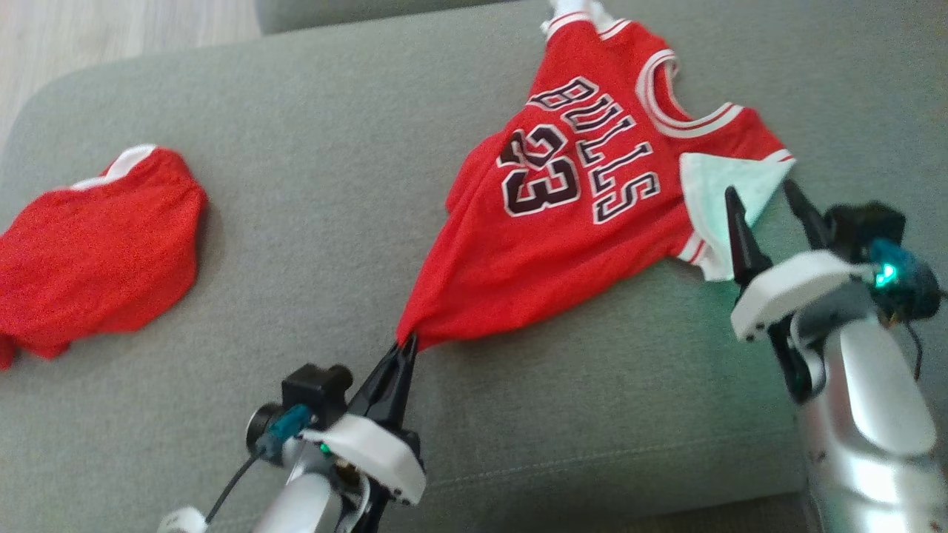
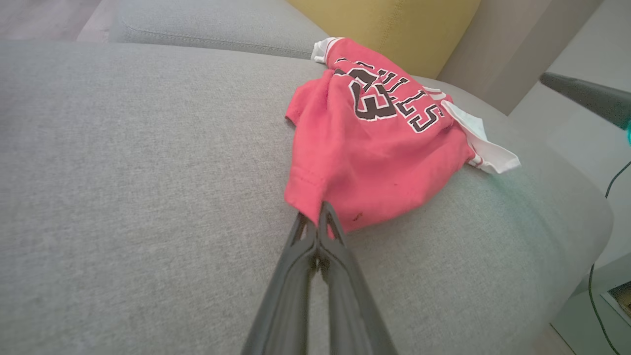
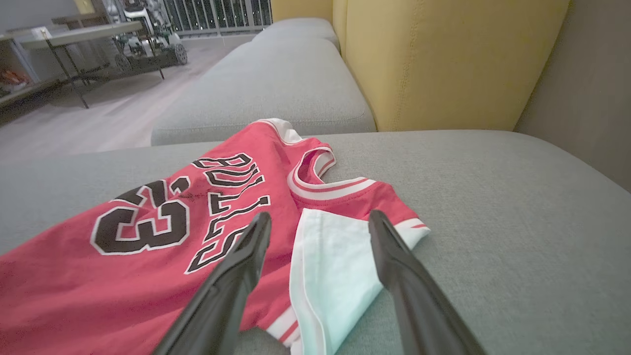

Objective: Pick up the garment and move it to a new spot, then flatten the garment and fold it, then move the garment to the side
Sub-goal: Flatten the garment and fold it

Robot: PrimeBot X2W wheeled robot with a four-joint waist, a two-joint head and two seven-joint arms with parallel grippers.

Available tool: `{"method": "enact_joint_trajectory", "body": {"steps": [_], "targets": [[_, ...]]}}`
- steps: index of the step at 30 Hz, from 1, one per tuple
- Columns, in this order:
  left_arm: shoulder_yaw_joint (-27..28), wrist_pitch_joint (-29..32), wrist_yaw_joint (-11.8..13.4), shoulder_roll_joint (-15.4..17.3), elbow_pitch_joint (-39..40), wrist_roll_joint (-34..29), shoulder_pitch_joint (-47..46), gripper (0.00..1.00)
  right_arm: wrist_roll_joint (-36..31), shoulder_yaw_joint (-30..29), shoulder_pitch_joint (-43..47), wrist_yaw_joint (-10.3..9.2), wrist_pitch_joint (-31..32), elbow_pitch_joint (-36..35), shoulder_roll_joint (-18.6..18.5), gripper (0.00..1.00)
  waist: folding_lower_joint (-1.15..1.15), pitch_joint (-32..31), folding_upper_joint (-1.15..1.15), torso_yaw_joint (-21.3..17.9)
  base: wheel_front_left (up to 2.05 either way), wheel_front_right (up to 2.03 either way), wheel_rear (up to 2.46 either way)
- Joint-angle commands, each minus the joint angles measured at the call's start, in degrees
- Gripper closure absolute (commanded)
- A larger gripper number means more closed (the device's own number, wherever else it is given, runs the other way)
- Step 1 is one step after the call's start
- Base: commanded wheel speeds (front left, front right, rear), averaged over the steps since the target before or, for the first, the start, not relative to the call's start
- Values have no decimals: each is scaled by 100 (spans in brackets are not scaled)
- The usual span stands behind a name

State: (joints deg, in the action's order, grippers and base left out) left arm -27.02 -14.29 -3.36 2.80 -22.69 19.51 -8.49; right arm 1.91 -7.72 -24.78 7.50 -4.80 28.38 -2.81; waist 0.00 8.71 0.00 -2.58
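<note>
The left gripper (image 1: 406, 348) is clamped shut on a small pinch of the red jersey's (image 1: 563, 244) hem corner, and the cloth fans out ahead of its fingertips across the grey sofa cushion (image 1: 296, 222). The right gripper (image 1: 763, 191) stands wide open and holds nothing. Its two fingers straddle the white turned-back flap (image 1: 711, 192) at the jersey's armhole; I cannot tell whether they touch it or hang just above. Beyond that flap lie the neckline and the lettering, and the far shoulder reaches toward the seam between cushions. Well off to the left gripper's outer side lies a second red garment (image 1: 96, 252), apart from the jersey. The risk, as I judge it, is the thin hold. The left gripper has only a little bunch of hem, so a hard pull could slip it free or drag the jersey into a rope instead of spreading it. If the right gripper closes on the flap alone, it may catch one layer and keep the fold-over, so the jersey will not lie flat.
</note>
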Motion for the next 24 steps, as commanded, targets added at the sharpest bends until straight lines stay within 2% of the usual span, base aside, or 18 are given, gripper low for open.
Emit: {"method": "enact_joint_trajectory", "body": {"steps": [1, 11, 16, 24], "targets": [[138, -71, 5, 10, 195, 33, -273, 100, -92, 90, -265, -1, 1, -105, -7, 0, 0, 165, 0, 152, 0, 0, 0], [-165, -71, 39, 9, 245, 181, -599, 100, -990, -625, -1423, -1, -69, 1391, -7, 0, 0, 572, 0, 519, 0, 0, 0], [-233, -71, 24, 9, 226, 228, -672, 100, -1450, -1008, -1773, -1, -179, 1899, -7, 0, 0, 697, 0, 600, 0, 0, 0], [-270, -71, 29, 9, 204, 251, -764, 100, -1837, -1490, -2167, -1, -475, 2560, -7, 0, 0, 788, 0, 637, 0, 0, 0]]}}
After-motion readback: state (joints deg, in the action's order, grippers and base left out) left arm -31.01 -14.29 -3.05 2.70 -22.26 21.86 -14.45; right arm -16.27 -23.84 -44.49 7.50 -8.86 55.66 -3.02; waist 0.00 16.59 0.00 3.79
